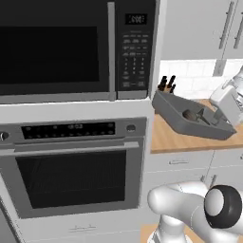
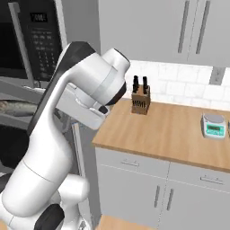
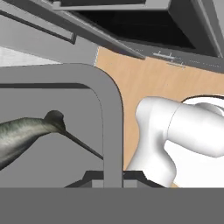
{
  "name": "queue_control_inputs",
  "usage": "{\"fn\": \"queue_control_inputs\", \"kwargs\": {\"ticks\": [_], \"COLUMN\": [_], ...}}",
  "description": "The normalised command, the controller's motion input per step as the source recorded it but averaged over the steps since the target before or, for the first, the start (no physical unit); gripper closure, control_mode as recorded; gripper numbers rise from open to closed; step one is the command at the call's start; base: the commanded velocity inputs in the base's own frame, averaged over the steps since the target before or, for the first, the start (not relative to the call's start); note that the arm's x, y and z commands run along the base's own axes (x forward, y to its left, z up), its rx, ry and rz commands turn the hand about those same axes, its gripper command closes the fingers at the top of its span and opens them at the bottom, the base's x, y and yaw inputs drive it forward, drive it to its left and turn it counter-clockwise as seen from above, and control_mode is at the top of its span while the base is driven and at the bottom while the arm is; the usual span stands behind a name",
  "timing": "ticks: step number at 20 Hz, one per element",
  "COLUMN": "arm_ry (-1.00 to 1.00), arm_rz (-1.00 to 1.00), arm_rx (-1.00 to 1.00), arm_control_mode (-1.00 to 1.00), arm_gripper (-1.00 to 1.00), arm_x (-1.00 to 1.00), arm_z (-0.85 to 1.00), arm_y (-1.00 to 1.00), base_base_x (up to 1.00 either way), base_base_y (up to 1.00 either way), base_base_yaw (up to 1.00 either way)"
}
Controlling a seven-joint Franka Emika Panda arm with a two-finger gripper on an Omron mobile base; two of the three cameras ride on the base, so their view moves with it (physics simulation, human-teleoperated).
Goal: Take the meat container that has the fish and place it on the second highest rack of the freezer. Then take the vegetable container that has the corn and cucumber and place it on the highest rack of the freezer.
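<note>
The meat container (image 1: 182, 114), a dark-grey tray with sloping sides, hangs tilted in the air beside the oven column, above the left end of the wooden counter. My gripper (image 1: 214, 116) is shut on its right rim. In the hand view my gripper (image 3: 113, 177) pinches the tray's rim (image 3: 111, 109), and the fish (image 3: 26, 133), silver-grey with a thin tail, lies inside to the left. The right base view shows the fish (image 2: 13, 108) in the tray behind my arm. Part of the freezer shows at the hand view's upper left; the vegetable container, the corn and the cucumber are out of view.
A black microwave (image 1: 57, 47) sits over a wall oven (image 1: 71, 171) on the left. The wooden counter (image 2: 170, 130) carries a knife block (image 2: 140, 101) and a kitchen scale (image 2: 214, 126). Upper cabinets (image 2: 179, 31) hang above, with drawers and cupboard doors below.
</note>
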Motion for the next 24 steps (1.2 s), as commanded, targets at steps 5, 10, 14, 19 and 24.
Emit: {"fn": "queue_control_inputs", "kwargs": {"ticks": [5, 10, 14, 19, 24], "arm_ry": [0.00, 0.00, 0.00, 0.00, 0.00], "arm_rz": [0.00, 0.00, 0.00, 0.00, 0.00], "arm_rx": [0.00, 0.00, 0.00, 0.00, 0.00], "arm_control_mode": [1.00, 1.00, 1.00, 1.00, 1.00], "arm_gripper": [1.00, 1.00, 1.00, 1.00, 1.00], "arm_x": [0.00, 0.00, 0.00, 0.00, 0.00], "arm_z": [0.00, 0.00, 0.00, 0.00, 0.00], "arm_y": [0.00, 0.00, 0.00, 0.00, 0.00], "base_base_x": [-0.55, -0.08, -0.04, -0.18, -0.03], "base_base_y": [0.97, 1.00, 1.00, 1.00, 1.00], "base_base_yaw": [0.06, 0.00, 0.00, 0.00, 0.00]}}
